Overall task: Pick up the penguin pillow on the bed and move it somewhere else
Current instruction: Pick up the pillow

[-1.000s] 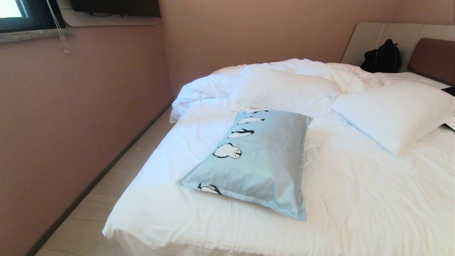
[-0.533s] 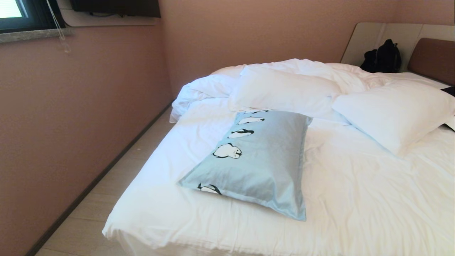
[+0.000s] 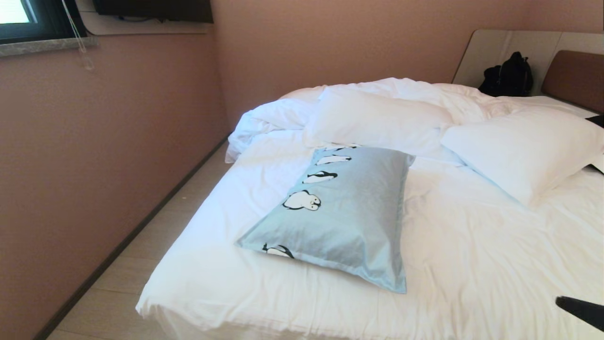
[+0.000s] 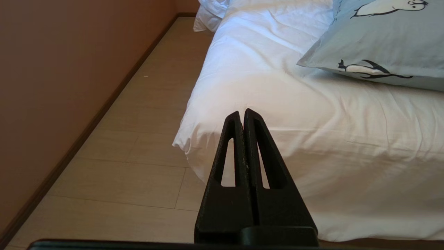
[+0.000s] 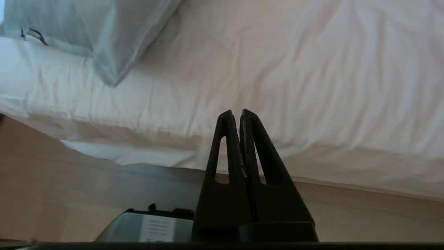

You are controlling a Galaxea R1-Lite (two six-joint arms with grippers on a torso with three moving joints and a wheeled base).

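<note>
The pale blue penguin pillow [image 3: 339,212] lies flat on the bed [image 3: 472,264], near the bed's front left corner. One of its corners shows in the right wrist view [image 5: 104,38], another part in the left wrist view [image 4: 374,41]. My right gripper [image 5: 236,113] is shut and empty, low over the bed's front edge, well right of the pillow. Its black tip [image 3: 578,309] pokes into the head view at the lower right. My left gripper [image 4: 241,113] is shut and empty, parked low before the bed's front left corner.
Two plain white pillows [image 3: 377,118] [image 3: 524,146] and a bunched duvet [image 3: 269,118] lie behind the penguin pillow. A black bag [image 3: 507,75] leans on the headboard [image 3: 575,78]. A pink wall [image 3: 94,165] and a strip of wooden floor [image 3: 141,264] run along the bed's left.
My right gripper's black tip has come into the head view at the lower right. The pillow and bedding have not moved.
</note>
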